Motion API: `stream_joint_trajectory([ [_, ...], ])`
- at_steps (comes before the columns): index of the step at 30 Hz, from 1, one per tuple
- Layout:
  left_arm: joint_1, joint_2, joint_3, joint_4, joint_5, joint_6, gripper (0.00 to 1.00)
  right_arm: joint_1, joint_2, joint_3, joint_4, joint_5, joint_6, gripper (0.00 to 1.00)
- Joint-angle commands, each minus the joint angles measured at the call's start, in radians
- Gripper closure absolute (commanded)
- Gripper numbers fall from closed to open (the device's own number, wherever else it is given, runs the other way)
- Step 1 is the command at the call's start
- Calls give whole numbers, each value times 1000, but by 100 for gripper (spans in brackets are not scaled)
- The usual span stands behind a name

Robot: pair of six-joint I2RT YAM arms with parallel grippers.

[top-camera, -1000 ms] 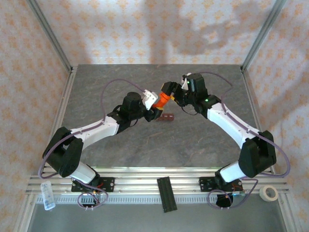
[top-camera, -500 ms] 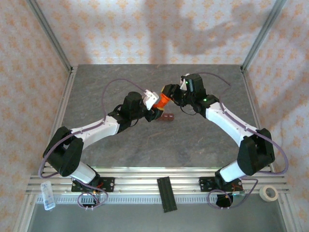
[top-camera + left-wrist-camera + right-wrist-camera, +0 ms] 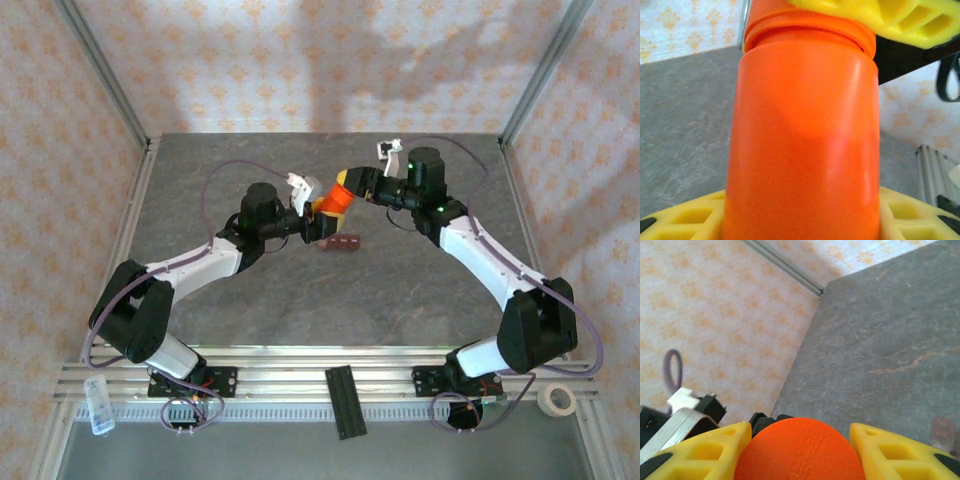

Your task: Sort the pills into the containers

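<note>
Bottle (image 3: 331, 203), one, in left gripper (image 3: 800, 216), right gripper (image 3: 800, 450), one container bar (image 3: 338, 243)

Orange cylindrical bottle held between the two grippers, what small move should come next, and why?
Probably the right gripper should twist the orange cap off while the left gripper holds steady. Each pair of yellow fingers clamps one end of the orange cylindrical plastic bottle, the cap is on, and the dark red-brown compartment bar lies close by.
</note>
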Motion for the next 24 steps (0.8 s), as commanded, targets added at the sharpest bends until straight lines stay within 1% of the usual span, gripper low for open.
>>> stream_joint_trajectory([
  [1,27,1,-19,96,84,-83,100,-56,-22,17,84,-26,-48,66],
  [6,28,20,-8,102,123,-104,100,-63,-17,37,72,-69,-61,67],
  [9,30,23,-3,93,108,-97,100,-63,-10,63,14,-95,-92,65],
  [10,29,23,-2,83,93,-89,100,-64,-11,67,-2,-95,-95,60],
  [13,28,22,16,30,52,-53,100,-64,-19,71,-30,-59,-60,26],
  [14,28,19,20,8,37,-37,100,-64,-26,71,-44,-31,-46,19],
  [15,27,18,25,-10,20,-22,100,-63,-33,70,-53,-8,-30,15],
  [16,25,14,27,-35,2,3,100,-63,-41,72,-71,22,-8,12],
  [19,18,-4,31,-93,-69,69,100,-64,-48,81,-119,95,69,8],
  [24,-25,-33,33,-178,-257,212,100,-56,-19,85,-212,195,213,7],
])
